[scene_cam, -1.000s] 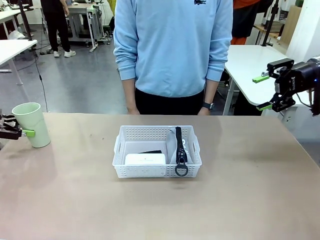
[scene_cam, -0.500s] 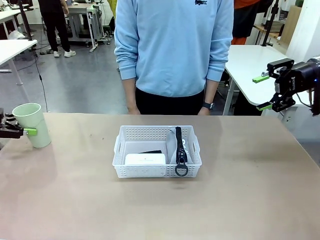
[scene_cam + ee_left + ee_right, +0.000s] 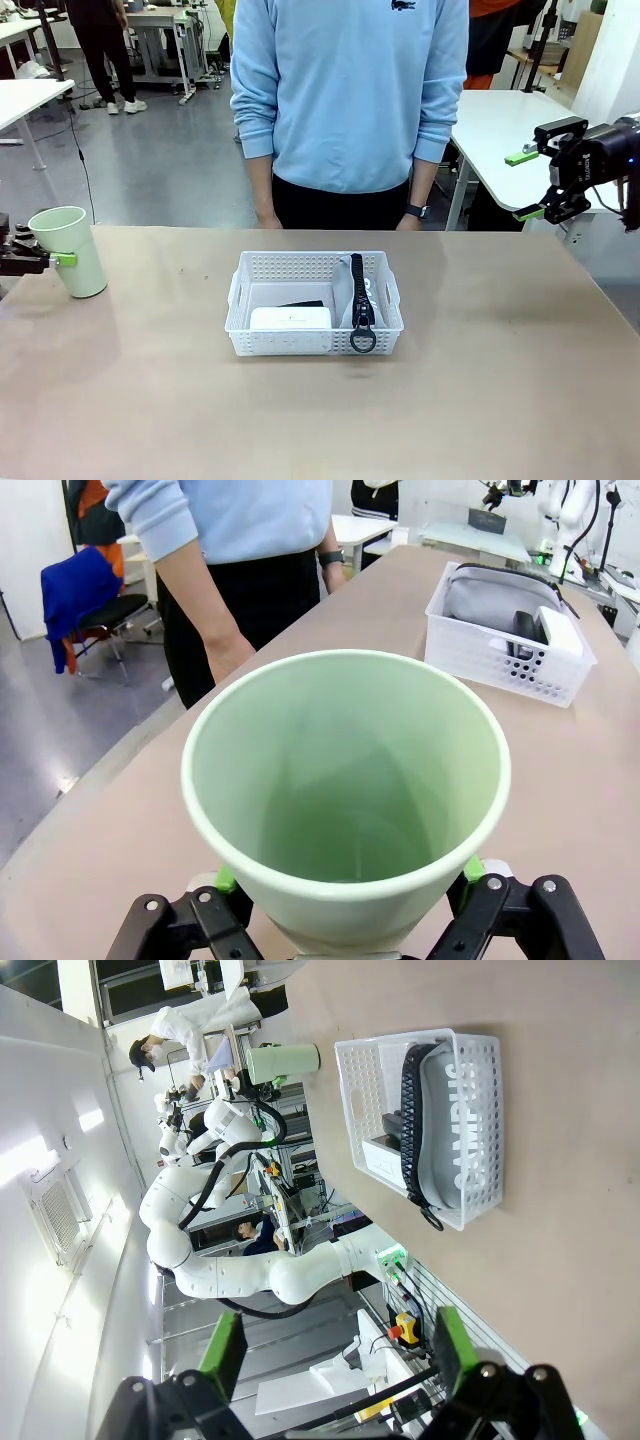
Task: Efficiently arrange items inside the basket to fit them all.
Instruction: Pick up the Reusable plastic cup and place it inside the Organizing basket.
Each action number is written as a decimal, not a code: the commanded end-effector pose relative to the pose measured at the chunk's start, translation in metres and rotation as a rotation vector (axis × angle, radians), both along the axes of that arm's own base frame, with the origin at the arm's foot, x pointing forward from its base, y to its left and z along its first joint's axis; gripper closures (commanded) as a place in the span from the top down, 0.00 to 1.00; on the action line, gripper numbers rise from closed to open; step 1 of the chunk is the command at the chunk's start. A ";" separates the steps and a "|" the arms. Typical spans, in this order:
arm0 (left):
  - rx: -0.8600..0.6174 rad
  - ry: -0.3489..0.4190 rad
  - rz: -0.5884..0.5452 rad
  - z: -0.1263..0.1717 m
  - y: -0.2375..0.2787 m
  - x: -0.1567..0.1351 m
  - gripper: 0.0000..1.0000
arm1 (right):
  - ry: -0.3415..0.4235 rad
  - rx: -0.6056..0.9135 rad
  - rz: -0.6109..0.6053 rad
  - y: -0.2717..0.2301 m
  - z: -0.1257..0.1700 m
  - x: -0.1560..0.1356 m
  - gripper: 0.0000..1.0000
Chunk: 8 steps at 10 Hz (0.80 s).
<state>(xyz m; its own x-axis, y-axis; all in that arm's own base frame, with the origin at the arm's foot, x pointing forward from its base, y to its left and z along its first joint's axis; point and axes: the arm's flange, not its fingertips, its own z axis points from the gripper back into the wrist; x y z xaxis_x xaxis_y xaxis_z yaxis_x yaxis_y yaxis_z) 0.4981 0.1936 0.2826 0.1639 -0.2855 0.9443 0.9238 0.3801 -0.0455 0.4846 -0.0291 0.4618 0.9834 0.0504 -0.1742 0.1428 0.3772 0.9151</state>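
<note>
The pale green cup (image 3: 68, 248) stands at the table's far left, slightly tilted. My left gripper (image 3: 55, 261) is shut on the cup, its green pads (image 3: 474, 868) pressed against both sides of the wall just below the rim (image 3: 345, 660). The white basket (image 3: 300, 262) sits mid-table with the grey pouch (image 3: 347, 300) upright at its right side, strap (image 3: 359, 290) draped over the front rim. Inside it a white box (image 3: 290, 318) lies front left, with the black stapler (image 3: 301, 303) behind it. My right gripper (image 3: 524, 185) hangs open and raised at the far right, holding nothing.
A person in a light blue sweater (image 3: 345, 90) stands at the far edge behind the basket, hands (image 3: 265, 220) down at the sides. Bare tabletop (image 3: 500, 380) surrounds the basket. A white side table (image 3: 500, 120) lies behind my right gripper.
The cup and my left gripper have shifted slightly to the right together, and the jaws have narrowed onto the cup. The right arm, the basket and its contents are still.
</note>
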 end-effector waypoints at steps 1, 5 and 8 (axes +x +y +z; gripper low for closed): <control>-0.020 -0.006 -0.002 0.003 0.007 0.002 0.00 | -0.003 -0.009 0.010 -0.001 0.003 -0.001 1.00; -0.031 -0.035 0.013 0.020 0.007 -0.010 0.00 | -0.003 -0.009 0.010 -0.001 0.003 -0.001 1.00; 0.090 -0.099 -0.014 0.098 -0.032 -0.063 0.29 | -0.003 -0.009 0.010 -0.001 0.003 -0.001 1.00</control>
